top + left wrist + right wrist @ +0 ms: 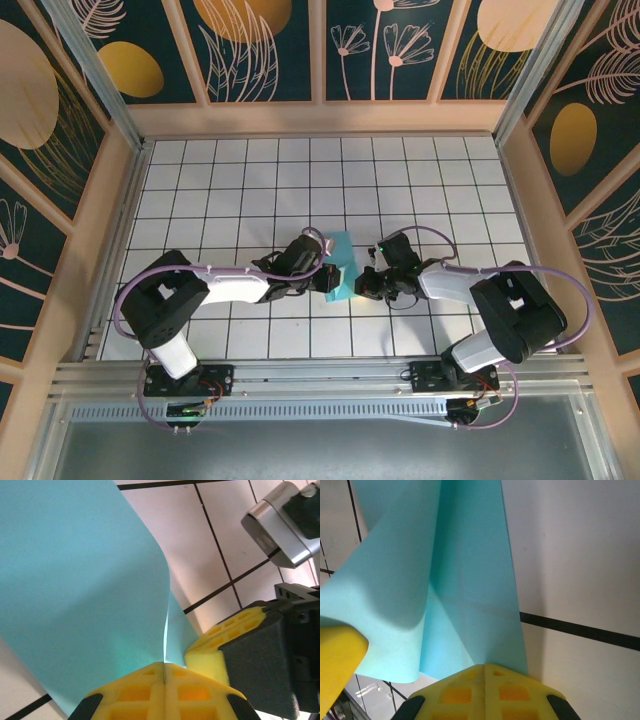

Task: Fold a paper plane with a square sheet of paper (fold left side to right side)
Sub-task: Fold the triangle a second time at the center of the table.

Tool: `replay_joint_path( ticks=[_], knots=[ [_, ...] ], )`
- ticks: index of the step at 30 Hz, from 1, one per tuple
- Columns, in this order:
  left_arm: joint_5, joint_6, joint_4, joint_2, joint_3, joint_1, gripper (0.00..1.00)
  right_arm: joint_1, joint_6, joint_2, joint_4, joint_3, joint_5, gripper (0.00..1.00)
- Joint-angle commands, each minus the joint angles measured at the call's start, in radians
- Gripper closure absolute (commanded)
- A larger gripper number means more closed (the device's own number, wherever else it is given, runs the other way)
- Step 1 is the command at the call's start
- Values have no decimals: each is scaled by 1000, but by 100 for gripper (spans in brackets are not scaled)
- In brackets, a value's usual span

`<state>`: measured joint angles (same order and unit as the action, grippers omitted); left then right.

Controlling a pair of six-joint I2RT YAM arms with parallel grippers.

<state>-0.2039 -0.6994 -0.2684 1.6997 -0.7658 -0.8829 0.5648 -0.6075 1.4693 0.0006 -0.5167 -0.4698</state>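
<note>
Paper [341, 262], midway on the counter [250, 180], seems light, floppy and easily creased, so we pinch edges only: left claw [164, 670] closed on its 9 o'clock side, right claw [485, 672] closed on 3 o'clock.

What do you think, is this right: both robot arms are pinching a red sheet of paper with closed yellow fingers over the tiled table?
Not quite. The sheet of paper is turquoise-blue, not red, as the left wrist and right wrist views show plainly. The rest holds: the left fingers and the right fingers, yellow and closed, pinch it over the tiled table.
</note>
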Motion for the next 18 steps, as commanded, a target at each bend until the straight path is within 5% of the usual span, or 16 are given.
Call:
replay_joint_path(
  ticks=[1,18],
  knots=[
    [34,66,58,34,-35,11,100,7,25,19,-52,-9,37,100],
    [124,128,136,63,-82,22,100,7,29,15,-59,-5,35,100]
  ],
)
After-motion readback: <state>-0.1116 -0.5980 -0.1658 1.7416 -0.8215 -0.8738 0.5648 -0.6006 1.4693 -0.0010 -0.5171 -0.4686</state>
